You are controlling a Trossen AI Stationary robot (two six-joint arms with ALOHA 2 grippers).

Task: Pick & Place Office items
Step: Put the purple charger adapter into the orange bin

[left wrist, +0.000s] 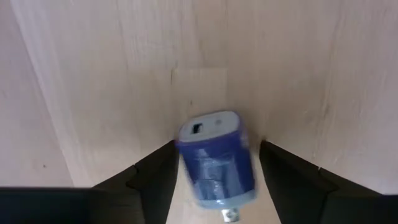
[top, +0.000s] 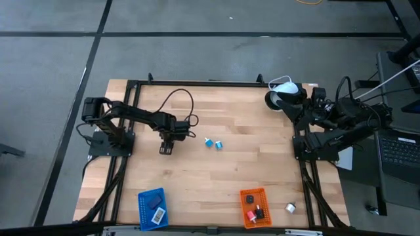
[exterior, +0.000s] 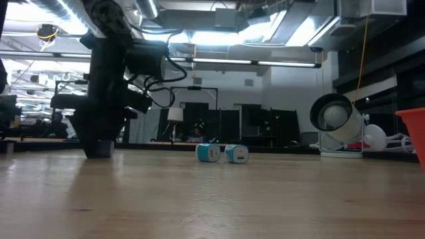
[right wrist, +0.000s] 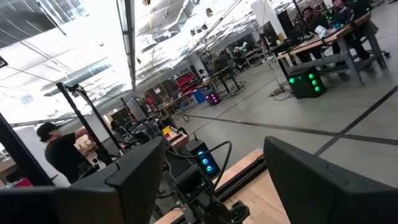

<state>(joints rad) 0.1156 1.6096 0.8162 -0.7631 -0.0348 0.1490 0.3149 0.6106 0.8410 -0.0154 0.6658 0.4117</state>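
The left gripper (left wrist: 214, 180) stands on the wooden tabletop (top: 216, 177), jaws straddling a small purple-blue plastic charger block (left wrist: 216, 160), not clenched; the right gripper's (right wrist: 211, 180) jaws are released at two o'clock.

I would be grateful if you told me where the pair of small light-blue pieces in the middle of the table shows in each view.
High view: the light-blue pair lies mid-table, right of the left gripper.
Low view: the pair sits at centre, right of that gripper.
Left wrist view: not in it.
Right wrist view: not in it.
Shared landmark: the left gripper.
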